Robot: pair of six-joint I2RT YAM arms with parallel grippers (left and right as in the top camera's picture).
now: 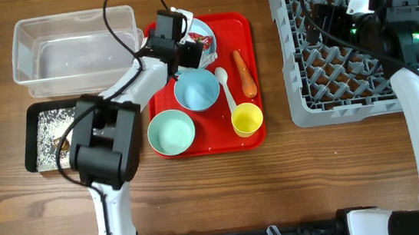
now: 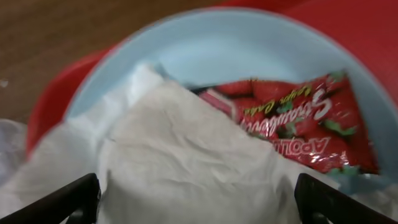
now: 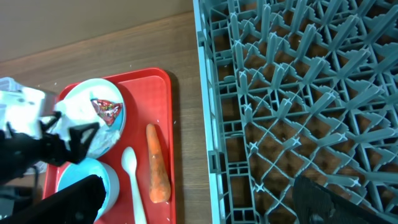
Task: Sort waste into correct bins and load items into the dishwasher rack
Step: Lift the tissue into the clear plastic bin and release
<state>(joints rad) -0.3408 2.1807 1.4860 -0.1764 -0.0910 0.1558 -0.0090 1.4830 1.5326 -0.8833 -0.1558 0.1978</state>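
My left gripper (image 2: 196, 202) is open, its fingers on either side of the crumpled white napkin (image 2: 186, 155). The napkin lies on the light blue plate (image 2: 249, 50) beside the red-and-white wrapper (image 2: 298, 130). From overhead, the left gripper (image 1: 188, 54) is over the plate (image 1: 208, 34) at the back of the red tray (image 1: 246, 52). The tray also holds the carrot (image 1: 244, 73), white spoon (image 1: 226, 89), light blue bowl (image 1: 196, 90), mint bowl (image 1: 171, 132) and yellow cup (image 1: 247, 119). My right gripper (image 3: 199, 205) is open and empty above the left edge of the grey rack (image 3: 298, 93).
The clear tub (image 1: 72, 53) stands at the back left. The black tray (image 1: 46, 137) in front of it holds white crumbs and is partly hidden by my left arm. The rack (image 1: 343, 66) fills the right side.
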